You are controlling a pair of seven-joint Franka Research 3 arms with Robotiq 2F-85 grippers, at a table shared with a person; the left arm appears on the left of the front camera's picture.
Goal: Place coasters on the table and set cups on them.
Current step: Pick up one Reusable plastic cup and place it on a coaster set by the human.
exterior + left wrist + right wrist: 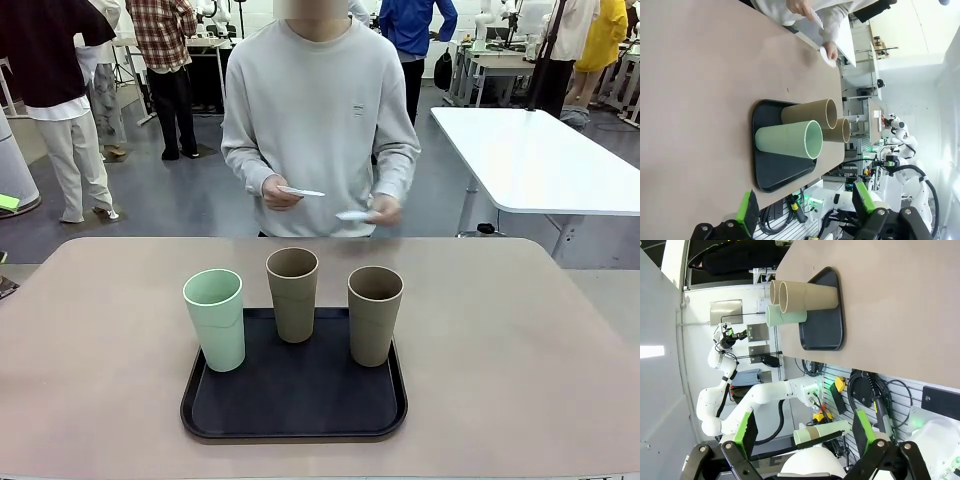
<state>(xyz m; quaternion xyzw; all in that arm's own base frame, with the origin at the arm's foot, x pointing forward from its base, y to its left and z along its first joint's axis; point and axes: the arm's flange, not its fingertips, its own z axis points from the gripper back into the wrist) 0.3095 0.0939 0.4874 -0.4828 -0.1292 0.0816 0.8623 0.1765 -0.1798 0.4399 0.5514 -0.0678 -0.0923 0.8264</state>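
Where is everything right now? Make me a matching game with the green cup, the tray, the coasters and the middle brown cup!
Things:
1. green cup
2. tray
3. coasters
4. middle brown cup

Places:
A. held by the person, above the far side of the table
B. lying flat on the table
C. standing on the tray's left side
D. standing at the tray's far edge

Right pairs: 1-C, 2-B, 3-A, 4-D.
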